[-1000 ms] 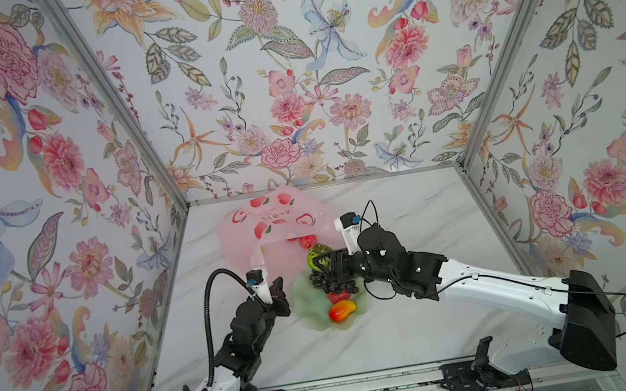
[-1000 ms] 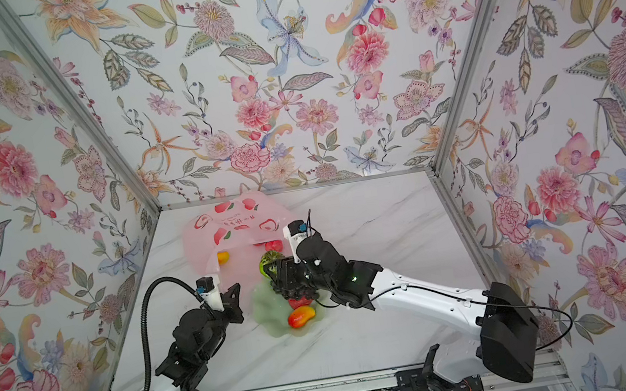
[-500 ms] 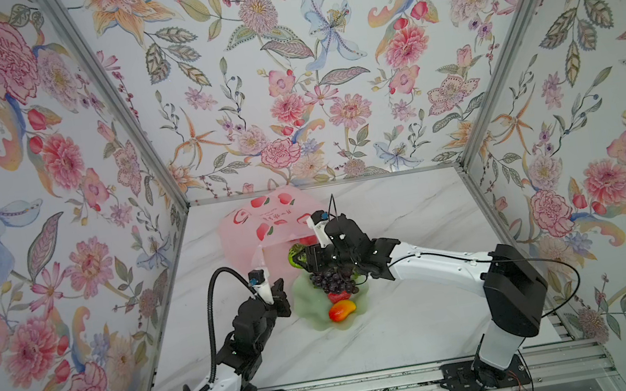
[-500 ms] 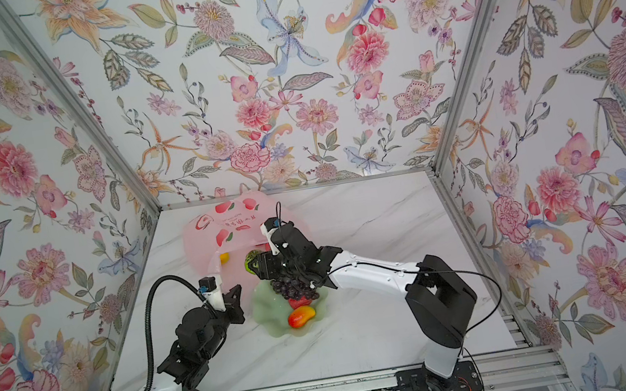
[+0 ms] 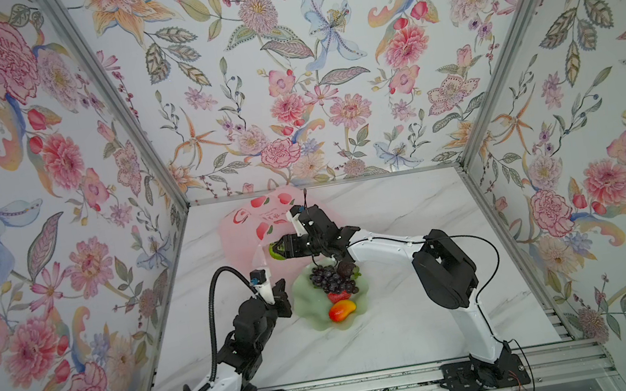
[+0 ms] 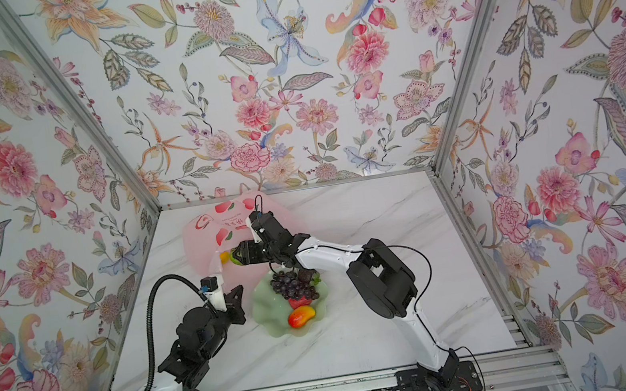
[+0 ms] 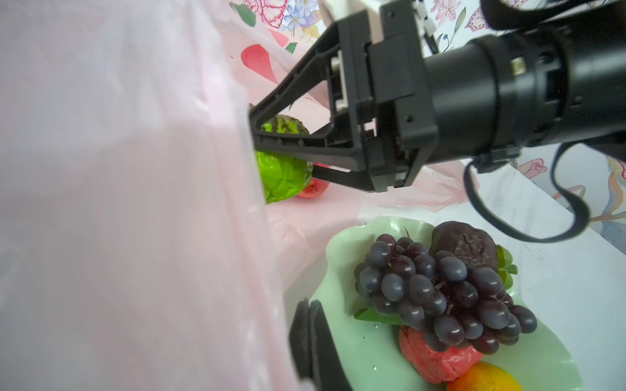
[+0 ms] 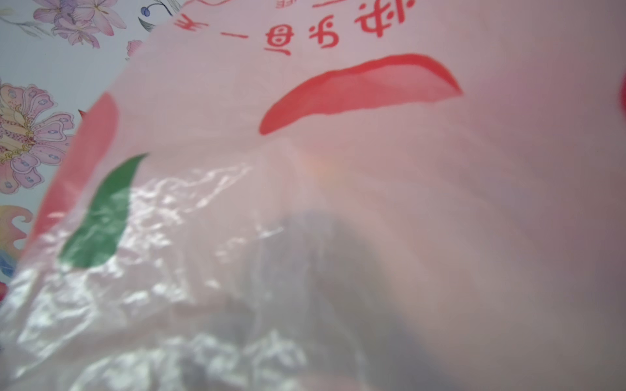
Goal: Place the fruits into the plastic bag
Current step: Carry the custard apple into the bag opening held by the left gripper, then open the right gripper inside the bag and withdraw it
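Observation:
The pale pink plastic bag lies at the table's far left. My left gripper is shut on its near edge and holds the film up. My right gripper is shut on the bumpy green fruit at the bag's mouth. A red fruit lies inside the bag behind it. On the green plate rest the grape bunch, a maroon fruit, a strawberry and a mango. In the right wrist view the bag hides the jaws.
Something yellow shows through the bag's film. Floral walls close the table on three sides, and the bag lies against the far left corner. Bare marble stretches right of the plate. A metal rail runs along the front edge.
My right gripper has carried the green fruit from above the plate leftward to the bag's mouth, and its arm has folded in. The left gripper has stayed put, holding the bag.

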Robot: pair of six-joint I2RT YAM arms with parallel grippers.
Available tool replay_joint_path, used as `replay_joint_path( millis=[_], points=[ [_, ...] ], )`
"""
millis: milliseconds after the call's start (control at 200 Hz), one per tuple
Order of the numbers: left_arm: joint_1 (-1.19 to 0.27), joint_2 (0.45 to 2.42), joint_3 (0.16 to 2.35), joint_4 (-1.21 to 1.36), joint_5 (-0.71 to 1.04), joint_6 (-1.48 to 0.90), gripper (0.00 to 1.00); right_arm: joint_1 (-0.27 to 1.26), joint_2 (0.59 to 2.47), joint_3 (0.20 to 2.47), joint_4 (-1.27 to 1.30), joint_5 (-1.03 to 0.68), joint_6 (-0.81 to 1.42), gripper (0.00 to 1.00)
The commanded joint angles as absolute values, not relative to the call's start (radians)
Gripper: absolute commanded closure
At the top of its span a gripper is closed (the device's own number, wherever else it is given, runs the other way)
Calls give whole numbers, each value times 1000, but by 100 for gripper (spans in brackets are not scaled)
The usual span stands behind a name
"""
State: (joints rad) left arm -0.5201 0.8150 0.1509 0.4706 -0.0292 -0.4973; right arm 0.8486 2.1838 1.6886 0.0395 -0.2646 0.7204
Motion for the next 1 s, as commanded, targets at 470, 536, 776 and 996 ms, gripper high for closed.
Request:
replay_joint_path(
  millis=[470,536,776,996],
  points=[
    [-508,808,162,500,-9,-497,100,775,2329,1783,257,-276,1084,39],
    [-507,805,159,500,-11,-497,100,765,2355,1806,301,-296,1117,36],
    [-505,799,156,500,-11,-499,100,743,2409,1908,324,-394,1146,1],
    [-504,791,152,499,-15,-503,100,743,2328,1832,331,-417,1094,1]
  ],
)
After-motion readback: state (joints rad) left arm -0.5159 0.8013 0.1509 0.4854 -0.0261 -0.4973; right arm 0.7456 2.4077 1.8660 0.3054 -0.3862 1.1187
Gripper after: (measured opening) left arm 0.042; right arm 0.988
